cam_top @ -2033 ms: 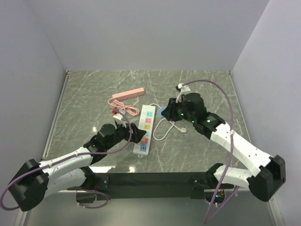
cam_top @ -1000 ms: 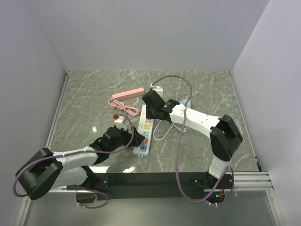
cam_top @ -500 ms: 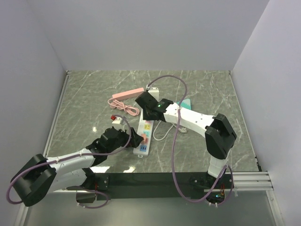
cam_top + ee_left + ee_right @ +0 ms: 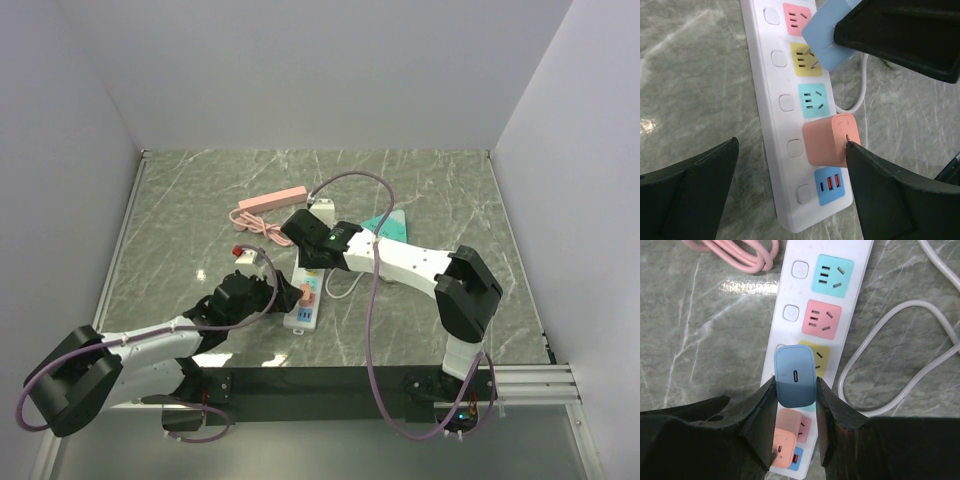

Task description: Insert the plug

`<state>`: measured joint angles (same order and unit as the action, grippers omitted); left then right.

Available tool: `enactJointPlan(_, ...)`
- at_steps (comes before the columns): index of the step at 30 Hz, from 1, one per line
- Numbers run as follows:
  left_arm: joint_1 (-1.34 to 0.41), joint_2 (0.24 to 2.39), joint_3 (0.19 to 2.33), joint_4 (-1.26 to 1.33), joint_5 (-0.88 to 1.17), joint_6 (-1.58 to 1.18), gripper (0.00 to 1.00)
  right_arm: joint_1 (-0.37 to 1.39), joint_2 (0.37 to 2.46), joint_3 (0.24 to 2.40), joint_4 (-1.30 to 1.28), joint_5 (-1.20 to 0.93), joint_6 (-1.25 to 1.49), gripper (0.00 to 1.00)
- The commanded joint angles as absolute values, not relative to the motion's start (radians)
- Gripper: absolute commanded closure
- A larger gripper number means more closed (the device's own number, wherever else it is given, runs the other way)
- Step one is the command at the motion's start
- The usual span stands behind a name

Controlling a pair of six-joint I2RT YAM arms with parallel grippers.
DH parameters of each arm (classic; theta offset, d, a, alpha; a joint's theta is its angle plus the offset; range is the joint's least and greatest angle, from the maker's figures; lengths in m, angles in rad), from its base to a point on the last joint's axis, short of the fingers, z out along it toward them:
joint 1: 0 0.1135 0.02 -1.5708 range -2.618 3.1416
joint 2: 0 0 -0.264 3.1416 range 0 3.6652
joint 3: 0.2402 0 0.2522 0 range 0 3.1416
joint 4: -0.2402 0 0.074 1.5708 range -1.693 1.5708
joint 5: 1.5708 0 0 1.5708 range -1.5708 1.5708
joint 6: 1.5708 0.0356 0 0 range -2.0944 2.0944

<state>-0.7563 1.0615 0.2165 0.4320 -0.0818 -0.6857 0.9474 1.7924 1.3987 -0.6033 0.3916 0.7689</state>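
Note:
The white power strip (image 4: 299, 318) lies in the middle of the table, with coloured sockets (image 4: 814, 360). A salmon adapter (image 4: 830, 140) sits plugged in near its near end. My right gripper (image 4: 795, 390) is shut on a blue plug (image 4: 795, 376) and holds it over the yellow and teal sockets; its prongs show above the yellow socket in the left wrist view (image 4: 832, 37). My left gripper (image 4: 791, 145) is open and straddles the strip's near end. Its right finger (image 4: 890, 190) touches the salmon adapter. In the top view the right gripper (image 4: 308, 260) is just beyond the left gripper (image 4: 288, 296).
The strip's white cord (image 4: 890, 365) loops to the right of the strip. A pink coiled cable (image 4: 255, 226) and a pink bar (image 4: 272, 200) lie at the back left. A teal object (image 4: 390, 226) lies behind the right arm.
My right arm has swung left and nearer, carrying the blue plug from the strip's far end to its middle sockets. The left gripper has stayed at the strip's near end.

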Motion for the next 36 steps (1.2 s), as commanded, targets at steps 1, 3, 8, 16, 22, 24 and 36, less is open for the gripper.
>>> enactJointPlan(1,-0.758,1.08,0.193,0.505,-0.029,-0.704,0.06,0.962,1.776,1.401,-0.609,0.429,0.821,1.0)
enactJointPlan(3,-0.758,1.085,0.181,0.518,-0.015,-0.71,0.05,0.963,1.77,1.39,-0.601,0.431,0.828,1.0)
enactJointPlan(8,-0.758,1.091,0.157,0.58,0.034,-0.716,0.05,0.965,1.786,1.376,-0.617,0.442,0.844,1.0)
enactJointPlan(16,-0.758,1.279,0.124,0.816,0.166,-0.775,0.05,0.965,1.775,1.345,-0.624,0.466,0.842,1.0)
enactJointPlan(22,-0.764,1.328,0.149,0.913,0.247,-0.785,0.06,0.965,1.749,1.301,-0.6,0.488,0.851,1.0)
enactJointPlan(24,-0.773,1.338,0.166,0.926,0.264,-0.773,0.06,0.963,1.727,1.28,-0.604,0.498,0.856,1.0)
enactJointPlan(36,-0.845,1.519,0.262,1.157,0.396,-0.789,0.06,0.939,1.552,1.118,-0.503,0.551,0.784,1.0)
